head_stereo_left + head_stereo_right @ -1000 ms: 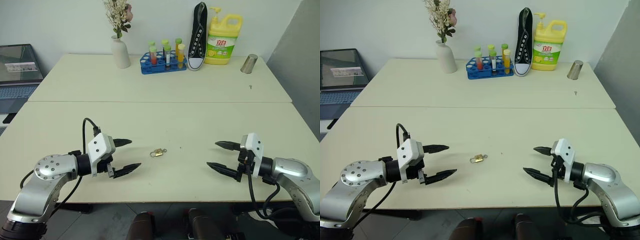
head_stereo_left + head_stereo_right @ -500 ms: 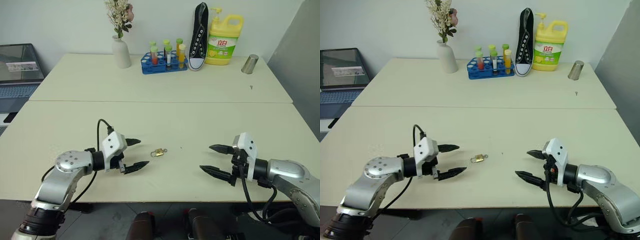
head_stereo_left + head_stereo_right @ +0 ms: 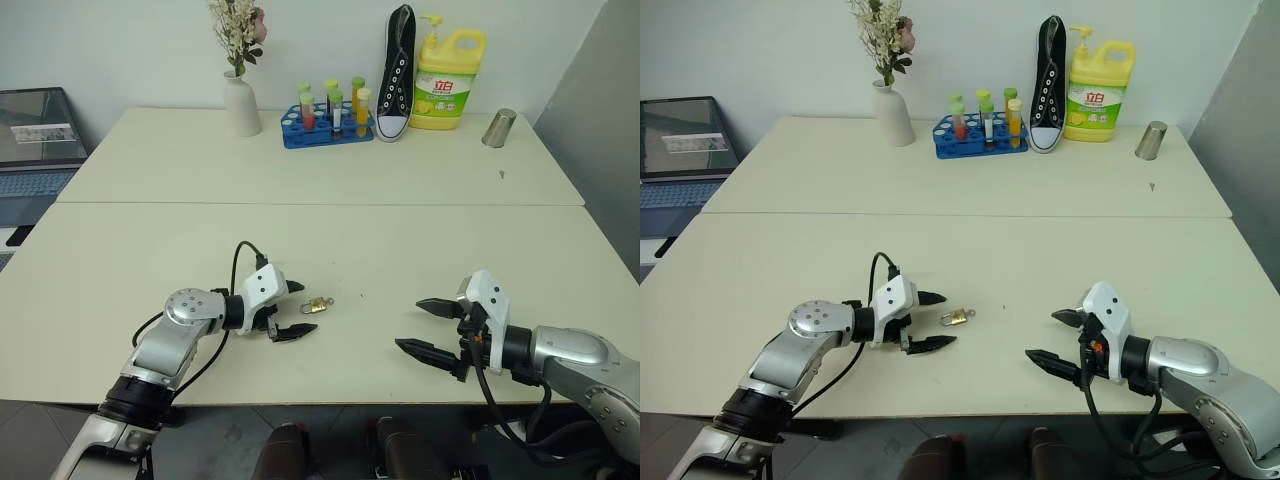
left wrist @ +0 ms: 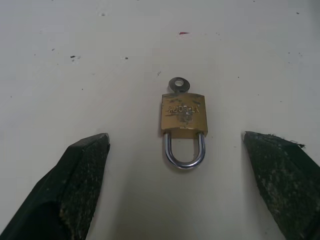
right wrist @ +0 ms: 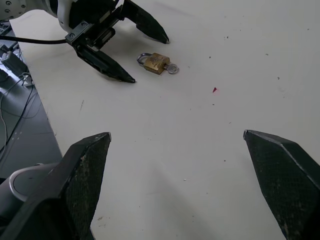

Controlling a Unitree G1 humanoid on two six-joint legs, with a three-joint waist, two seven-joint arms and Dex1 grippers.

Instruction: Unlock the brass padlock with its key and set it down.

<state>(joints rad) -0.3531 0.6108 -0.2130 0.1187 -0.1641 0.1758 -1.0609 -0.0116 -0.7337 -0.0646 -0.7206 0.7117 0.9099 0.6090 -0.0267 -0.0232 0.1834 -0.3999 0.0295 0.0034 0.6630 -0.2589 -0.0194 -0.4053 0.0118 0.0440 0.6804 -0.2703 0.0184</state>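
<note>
So this looks like the approach step, nothing is gripped yet. The brass padlock [image 3: 317, 306] lies flat on the near table [image 3: 420, 245], and the key [image 4: 178, 85] is sitting in the bottom of its body, just the little ring end sticking out. The shackle looks closed, so I'd say it's not unlocked yet.

The left claw [image 3: 291, 311] is spread wide with nothing in it, tips just beside the padlock on its shackle side. From its own wrist camera the padlock sits right between the two fingers [image 4: 75, 180], apart from both. The right claw [image 3: 426, 326] is also spread wide and empty, well apart from the padlock on the key side.

Next move, my guess: the left claw slides a bit further so the fingers flank the brass body, then closes on it. It's a tiny thing lying flat, so the pinch needs to land low and square or it'll skid away. Then the right claw has to come in for the key's ring end and twist.

Counts: one padlock, one key, two claws. On the far side from the padlock there's one vase [image 3: 240, 103], one blue tube rack [image 3: 325, 126], one shoe [image 3: 397, 72], one yellow bottle [image 3: 447, 80] and one steel cup [image 3: 498, 128].
</note>
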